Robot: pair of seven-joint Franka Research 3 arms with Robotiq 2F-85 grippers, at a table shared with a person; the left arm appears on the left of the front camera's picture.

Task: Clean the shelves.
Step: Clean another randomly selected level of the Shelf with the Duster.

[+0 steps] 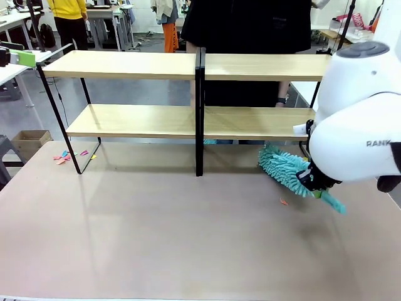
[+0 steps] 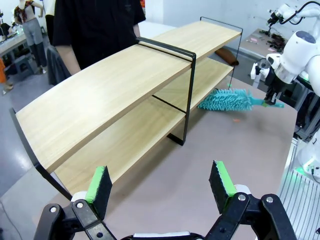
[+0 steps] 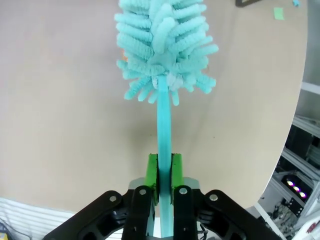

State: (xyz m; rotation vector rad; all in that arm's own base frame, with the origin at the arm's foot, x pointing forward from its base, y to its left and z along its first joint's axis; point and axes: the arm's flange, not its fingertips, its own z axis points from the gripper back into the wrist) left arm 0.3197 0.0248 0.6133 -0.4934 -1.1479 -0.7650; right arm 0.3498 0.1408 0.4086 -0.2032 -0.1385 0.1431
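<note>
small coloured paper scraps [image 1: 69,155] are scattered on the table [image 1: 156,238] by the left foot of the shelves [image 1: 188,94], and one orange scrap [image 1: 284,202] lies near the duster [image 1: 285,168]. a person in black [image 1: 250,25] is seen standing right behind the shelves, and a cardboard box [image 1: 28,141] sits on the floor at the left. the shelves stand across the far half of the table: two units side by side, with light wooden boards on two tiers carried by thin black frames that meet at a middle post. the teal fluffy duster is held by its flat handle between the closed pads of the right gripper [image 3: 164,172], its head low by the right end of the lower board. the left gripper [image 2: 161,186] is held wide apart with nothing between its pads, facing the shelves.
</note>
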